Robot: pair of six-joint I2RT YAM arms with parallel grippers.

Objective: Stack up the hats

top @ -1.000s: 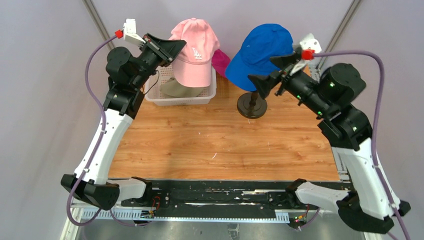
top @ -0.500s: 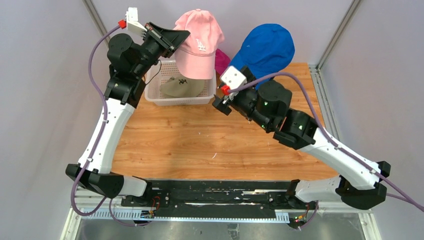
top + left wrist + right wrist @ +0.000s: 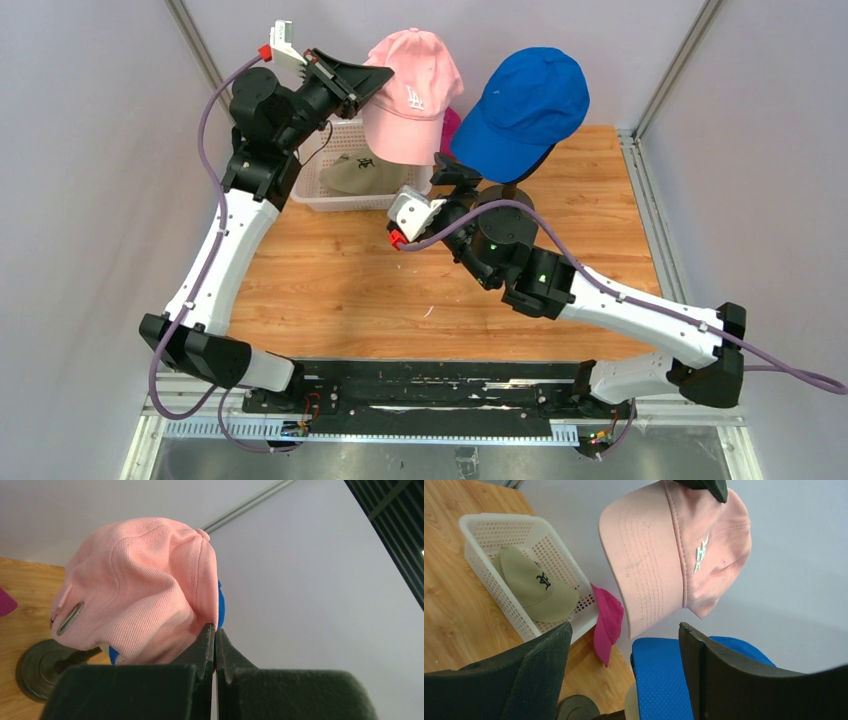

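My left gripper (image 3: 385,72) (image 3: 215,627) is shut on the side edge of the light pink hat (image 3: 412,95) (image 3: 140,585), which hangs in the air behind the basket and just left of the blue hat. The royal blue hat (image 3: 525,105) (image 3: 659,680) sits on the mannequin head on its stand. My right gripper (image 3: 455,172) (image 3: 624,626) stands open under the blue hat's brim, which lies in the gap near the right finger. A khaki hat (image 3: 355,175) (image 3: 536,585) lies in the basket. The magenta hat (image 3: 451,125) (image 3: 608,622) hangs beside the basket.
The white perforated basket (image 3: 310,197) (image 3: 479,522) stands at the table's back left. The stand's dark round base (image 3: 35,675) (image 3: 576,707) rests on the wooden table behind my right wrist. A wall and slanted metal posts close off the back.
My right arm swung from the right side across the table to the front of the stand, its gripper now below the blue hat. My left gripper carried the pink hat slightly rightward.
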